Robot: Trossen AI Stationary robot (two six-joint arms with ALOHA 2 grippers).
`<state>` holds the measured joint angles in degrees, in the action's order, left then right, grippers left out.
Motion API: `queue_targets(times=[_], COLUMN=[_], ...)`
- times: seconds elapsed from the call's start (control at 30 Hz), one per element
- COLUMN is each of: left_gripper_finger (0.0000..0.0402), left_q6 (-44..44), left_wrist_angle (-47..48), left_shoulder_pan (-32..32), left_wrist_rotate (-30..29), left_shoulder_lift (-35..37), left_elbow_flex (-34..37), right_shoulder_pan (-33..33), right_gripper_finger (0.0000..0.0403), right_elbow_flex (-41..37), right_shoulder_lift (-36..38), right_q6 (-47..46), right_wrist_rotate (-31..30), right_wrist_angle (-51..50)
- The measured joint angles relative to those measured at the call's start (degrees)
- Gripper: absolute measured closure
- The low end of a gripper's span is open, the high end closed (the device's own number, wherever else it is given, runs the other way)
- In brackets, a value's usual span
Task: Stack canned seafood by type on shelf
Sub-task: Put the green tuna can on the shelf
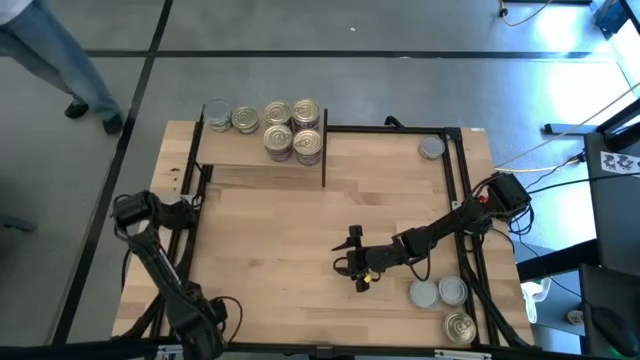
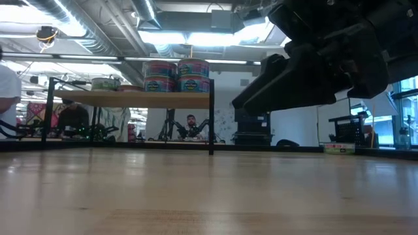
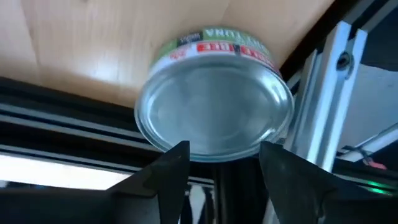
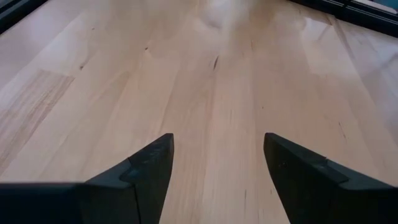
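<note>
1. Wooden tabletop [image 1: 270, 230] carries the shelf [image 1: 255, 150] at its far left, with stacked tins [image 1: 292, 128] on it.
2. Left gripper [image 3: 217, 165], fingers spread, is at the near edge of a silver-topped tin [image 3: 214, 106] beside an aluminium frame post [image 3: 323, 93].
3. Right gripper [image 4: 217, 165] hovers spread, empty, over bare wood.
4. Loose tins [image 1: 440, 293] lie near right; one [image 1: 431, 148] sits far right.

Wooden tabletop [image 1: 280, 220], person's legs [image 1: 60, 60], grey floor [image 1: 350, 40]

Two black jointed arms, right arm [image 1: 440, 235] with red and yellow marks, blunt wedge-shaped dark fingers [image 4: 146, 171]
</note>
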<state>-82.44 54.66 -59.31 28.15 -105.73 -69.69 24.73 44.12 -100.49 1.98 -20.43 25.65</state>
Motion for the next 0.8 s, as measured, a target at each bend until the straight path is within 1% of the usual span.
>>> queue_targets(times=[0.1, 0.23, 0.33, 0.4, 0.67, 0.8], left_gripper_finger=[0.0218, 0.0226, 0.0229, 0.0229, 0.0231, 0.0231], left_q6=[2.75, 6.93, 9.22, 10.38, 11.21, 12.29], left_wrist_angle=[0.23, 2.93, 2.17, 1.5, 1.46, 2.88], left_shoulder_pan=[0.05, 0.05, 0.05, 0.05, 1.43, 3.34], left_wrist_rotate=[-1.2, -2.91, -5.14, -5.47, -6.94, -9.29], left_shoulder_lift=[-0.28, -0.26, -0.26, -0.26, 0.13, 0.09], left_elbow_flex=[0.0, 0.0, 0.37, 1.31, 3.38, 3.43], right_shoulder_pan=[0.0, 0.0, 0.0, 0.0, 0.0, 0.0], right_gripper_finger=[0.0155, 0.0155, 0.0155, 0.0155, 0.0155, 0.0155], right_elbow_flex=[0.0, 0.0, 0.0, 0.0, 0.0, 0.0], right_shoulder_lift=[0.0, 0.0, 0.0, 0.0, 0.0, 0.0], right_q6=[0.0, 0.0, 0.0, 0.0, 0.01, 0.02], right_wrist_rotate=[-0.02, -0.07, -0.09, -0.09, -0.09, -0.11], right_wrist_angle=[0.2, 0.24, 0.29, 0.27, 0.31, 0.35])
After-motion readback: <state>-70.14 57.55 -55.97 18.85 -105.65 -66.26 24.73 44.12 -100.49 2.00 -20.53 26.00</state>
